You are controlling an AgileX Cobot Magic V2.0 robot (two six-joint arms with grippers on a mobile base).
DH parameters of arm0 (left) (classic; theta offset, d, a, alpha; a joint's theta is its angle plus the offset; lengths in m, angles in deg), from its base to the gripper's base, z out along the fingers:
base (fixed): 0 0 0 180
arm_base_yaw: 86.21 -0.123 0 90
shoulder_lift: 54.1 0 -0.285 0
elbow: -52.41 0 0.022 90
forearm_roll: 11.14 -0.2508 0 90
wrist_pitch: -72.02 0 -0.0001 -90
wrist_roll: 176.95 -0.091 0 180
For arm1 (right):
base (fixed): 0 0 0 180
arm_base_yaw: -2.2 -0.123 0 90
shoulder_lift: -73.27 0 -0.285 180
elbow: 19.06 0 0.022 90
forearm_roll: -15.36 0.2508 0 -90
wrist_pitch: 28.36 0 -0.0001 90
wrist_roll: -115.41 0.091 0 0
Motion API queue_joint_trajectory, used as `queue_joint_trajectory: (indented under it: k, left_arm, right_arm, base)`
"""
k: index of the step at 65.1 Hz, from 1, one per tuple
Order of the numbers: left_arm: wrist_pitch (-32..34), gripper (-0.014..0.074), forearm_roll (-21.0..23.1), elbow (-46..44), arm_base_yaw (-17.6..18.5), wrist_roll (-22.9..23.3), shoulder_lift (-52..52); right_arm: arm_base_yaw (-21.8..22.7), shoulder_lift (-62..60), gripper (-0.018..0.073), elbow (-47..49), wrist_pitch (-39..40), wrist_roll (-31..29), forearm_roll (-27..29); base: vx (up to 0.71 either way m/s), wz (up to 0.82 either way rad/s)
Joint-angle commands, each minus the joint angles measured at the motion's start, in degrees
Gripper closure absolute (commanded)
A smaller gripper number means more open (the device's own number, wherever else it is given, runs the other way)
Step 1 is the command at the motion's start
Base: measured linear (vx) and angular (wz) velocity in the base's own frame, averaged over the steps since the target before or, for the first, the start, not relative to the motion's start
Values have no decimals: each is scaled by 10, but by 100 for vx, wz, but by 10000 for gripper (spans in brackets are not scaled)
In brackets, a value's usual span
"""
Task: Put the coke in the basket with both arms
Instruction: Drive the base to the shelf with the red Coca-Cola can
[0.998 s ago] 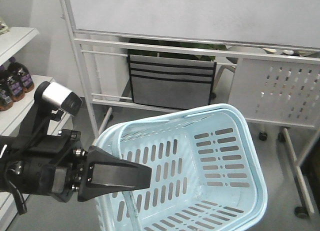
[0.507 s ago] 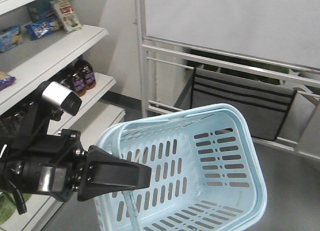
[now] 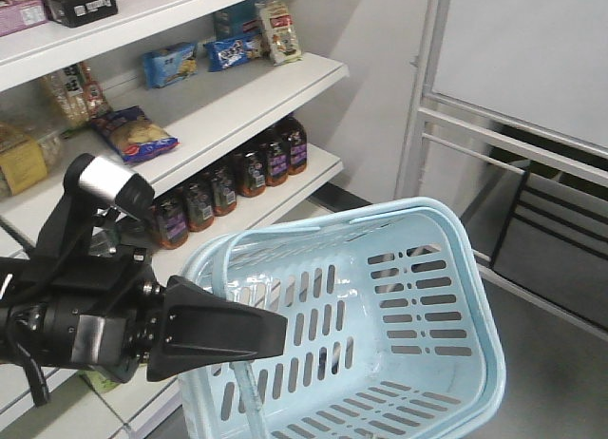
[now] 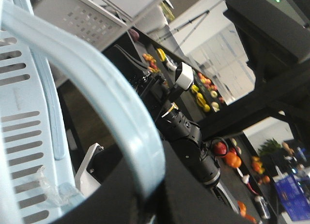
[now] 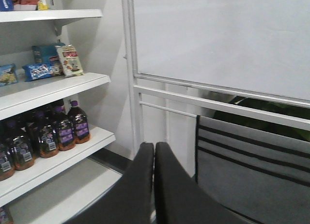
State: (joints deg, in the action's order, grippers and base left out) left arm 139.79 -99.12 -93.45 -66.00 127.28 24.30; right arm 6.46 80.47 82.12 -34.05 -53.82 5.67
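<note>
Exterior front-facing view: the left gripper (image 3: 271,333) sits low at the left edge, with a silver-grey cylinder (image 3: 109,184) on top. Its fingers are clamped on the near rim of the light blue basket (image 3: 380,212). The basket hangs tilted just ahead of the fingertips, with its open side toward the camera.

Left wrist view: the basket rim curves down and disappears between the two dark fingers (image 4: 193,204). The right arm (image 4: 186,136) is visible well beyond them.

Right wrist view: the right gripper (image 5: 154,150) has its fingers pressed together with only a thin seam between them, and it holds nothing. Beyond and to the left of the fingertips is a shelf (image 5: 72,81). Below it stands a row of dark bottles (image 5: 58,132) with purple labels; the print is too small to read. To the right of the fingers hangs a grey fabric pocket (image 5: 242,156) with black stripes.

Front view again: a blue crisp bag (image 3: 133,135) and blue packets (image 3: 171,64) lie above and behind the left fingers, and their lettering is illegible.

Coke: it cannot be picked out in any view, so its location cannot be told.
</note>
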Motion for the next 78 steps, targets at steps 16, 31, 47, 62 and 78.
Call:
queue_joint_trajectory:
  k: [16,31,47,62,78]
  left_arm:
    - [110,603,58,-17,2,-3,-15]
    - [110,603,58,-17,2,-3,-15]
    - [110,603,58,-17,2,-3,-15]
    - [110,603,58,-17,2,-3,-15]
    - [110,603,58,-17,2,-3,-15]
  right_arm:
    - [3,-8,564,-4,43,-4,-6]
    - [3,-8,564,-4,43,-4,-6]
    - [3,-8,564,-4,43,-4,-6]
    - [3,-8,564,-4,43,-4,-6]
    - [3,-8,564,-4,43,-4,-6]
  base:
    - [10,40]
    - [9,43]
    - [9,47]
    - [8,41]
    - [7,36]
